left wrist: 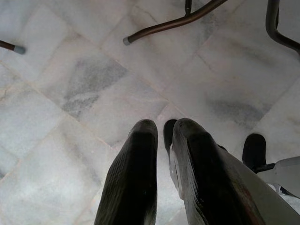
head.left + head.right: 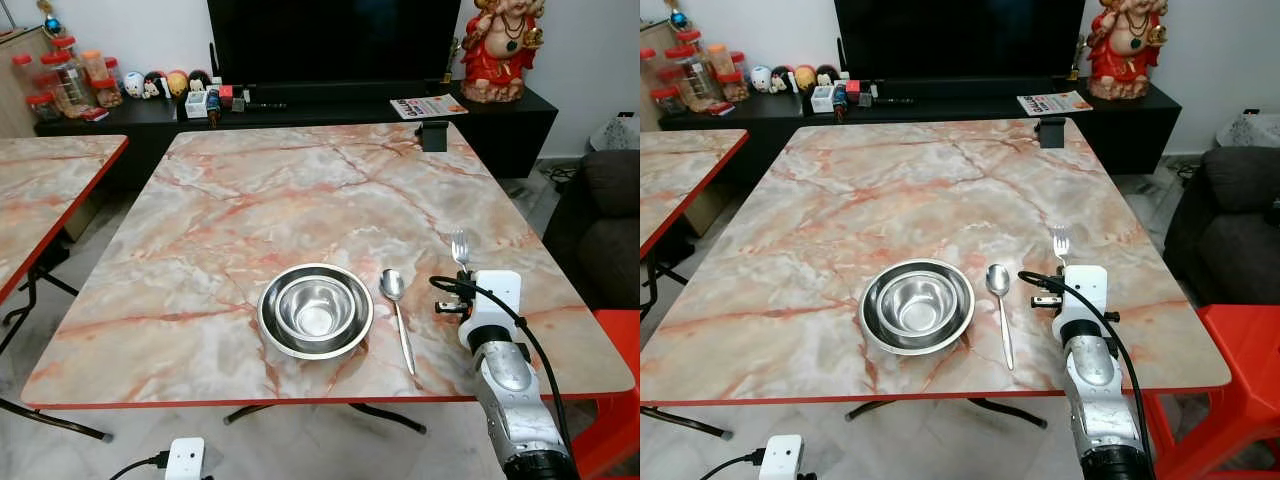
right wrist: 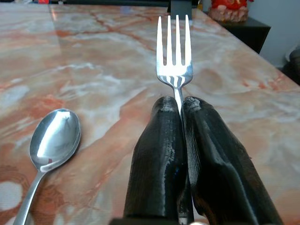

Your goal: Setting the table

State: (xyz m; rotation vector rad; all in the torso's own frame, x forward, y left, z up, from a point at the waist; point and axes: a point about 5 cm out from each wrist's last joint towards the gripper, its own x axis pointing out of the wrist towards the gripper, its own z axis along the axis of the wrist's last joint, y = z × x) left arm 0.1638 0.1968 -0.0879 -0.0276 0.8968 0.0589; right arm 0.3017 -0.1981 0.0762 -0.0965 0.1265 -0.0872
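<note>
A steel bowl (image 2: 315, 305) nests in a steel plate (image 2: 275, 335) near the front edge of the marble table (image 2: 300, 190). Just to its right lies a spoon (image 2: 396, 305), bowl end pointing away from me. My right gripper (image 3: 181, 110) is shut on a fork (image 3: 174, 56), pinching its handle just behind the tines; the fork (image 2: 460, 247) is low over the table, to the right of the spoon, tines pointing away. My left gripper (image 1: 164, 133) hangs below the table over the tiled floor, fingers nearly together with nothing between them.
A small black box (image 2: 434, 135) stands at the table's far right edge. A second marble table (image 2: 40, 190) is on the left. A red chair (image 2: 1230, 370) and dark sofa (image 2: 600, 220) are on the right. The TV cabinet (image 2: 300, 110) runs along the back.
</note>
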